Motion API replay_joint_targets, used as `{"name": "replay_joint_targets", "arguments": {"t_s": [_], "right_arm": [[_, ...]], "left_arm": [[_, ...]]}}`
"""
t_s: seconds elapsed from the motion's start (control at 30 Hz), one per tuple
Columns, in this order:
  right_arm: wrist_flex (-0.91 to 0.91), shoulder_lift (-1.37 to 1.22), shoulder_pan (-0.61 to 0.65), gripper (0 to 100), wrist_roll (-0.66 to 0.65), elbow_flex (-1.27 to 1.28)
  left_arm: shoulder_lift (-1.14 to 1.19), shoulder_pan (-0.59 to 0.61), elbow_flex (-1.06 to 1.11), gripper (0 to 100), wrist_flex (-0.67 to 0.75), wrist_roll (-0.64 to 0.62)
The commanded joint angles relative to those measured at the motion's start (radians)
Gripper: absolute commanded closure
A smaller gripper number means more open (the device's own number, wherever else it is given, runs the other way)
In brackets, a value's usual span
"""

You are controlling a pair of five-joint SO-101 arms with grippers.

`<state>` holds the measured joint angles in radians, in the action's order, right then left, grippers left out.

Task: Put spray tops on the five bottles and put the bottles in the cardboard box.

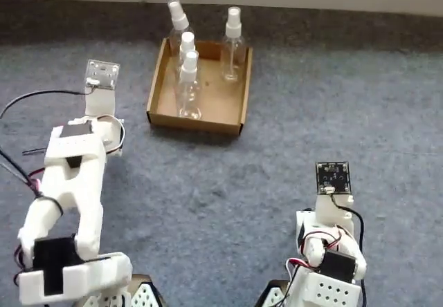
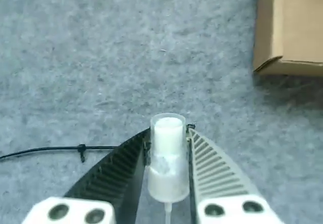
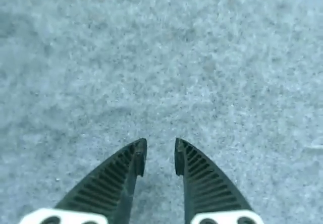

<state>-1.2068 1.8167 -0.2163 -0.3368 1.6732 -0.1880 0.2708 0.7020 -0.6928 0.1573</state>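
Grey carpet covers the work surface. Box sits at the far side, open side up. Four bottles stand inside it, each with a top fitted.

Left gripper is beside the box, apart from it, pinching a spray top by its body. The dip tube runs back between the fingers. Right gripper hangs over bare carpet with jaws slightly apart and holds nothing.

Handling, estimated:
- Top: light, rigid, smooth plastic. Grip the collar, not the clear cap, which may slip off.
- Tube: thin and flexible, so avoid side load.
- Bottles: light, thin-walled and easily tipped. Grip mid-body
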Motion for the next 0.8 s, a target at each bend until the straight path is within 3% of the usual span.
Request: {"name": "replay_joint_targets", "arguments": {"t_s": [0.0, 0.17, 0.4, 0.77], "right_arm": [[-0.008, 0.008, 0.005, 92.5, 0.0, 0.163], [-0.008, 0.008, 0.005, 92.5, 0.0, 0.163], [-0.008, 0.018, 0.001, 92.5, 0.0, 0.163], [-0.008, 0.018, 0.004, 92.5, 0.0, 0.163]], "left_arm": [[0.09, -0.031, -0.081, 98, -0.126, 0.005], [0.097, 0.007, -0.035, 98, -0.308, 0.008], [0.131, 0.008, 0.061, 98, -0.06, 0.006], [0.18, 0.016, 0.099, 98, -0.098, 0.005]]}}
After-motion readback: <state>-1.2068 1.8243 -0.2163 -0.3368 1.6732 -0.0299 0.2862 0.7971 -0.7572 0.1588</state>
